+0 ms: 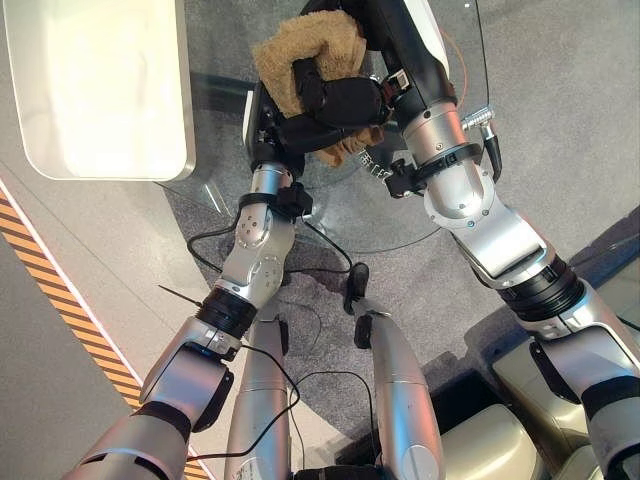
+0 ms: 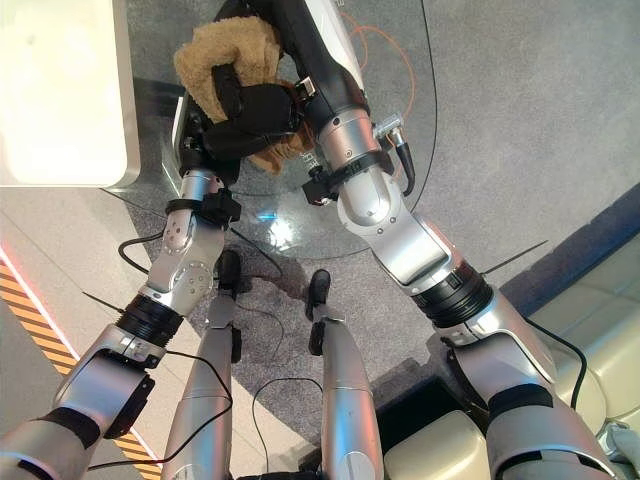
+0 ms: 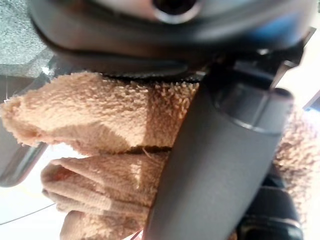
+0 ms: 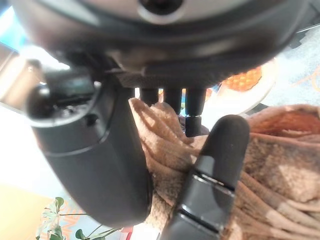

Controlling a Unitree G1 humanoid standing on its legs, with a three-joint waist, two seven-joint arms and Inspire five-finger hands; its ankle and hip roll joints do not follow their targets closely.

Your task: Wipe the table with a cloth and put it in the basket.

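The cloth (image 1: 300,55) is gripped by the left hand (image 1: 285,125) and right hand (image 1: 345,95); firm holds should be kept.

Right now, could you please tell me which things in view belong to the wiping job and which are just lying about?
Part of the job:
- brown cloth, bunched up over the glass table
- left robot hand, curled round the cloth
- right robot hand, also curled round the cloth

Just lying about:
- white table, beside the glass one
- striped floor tape
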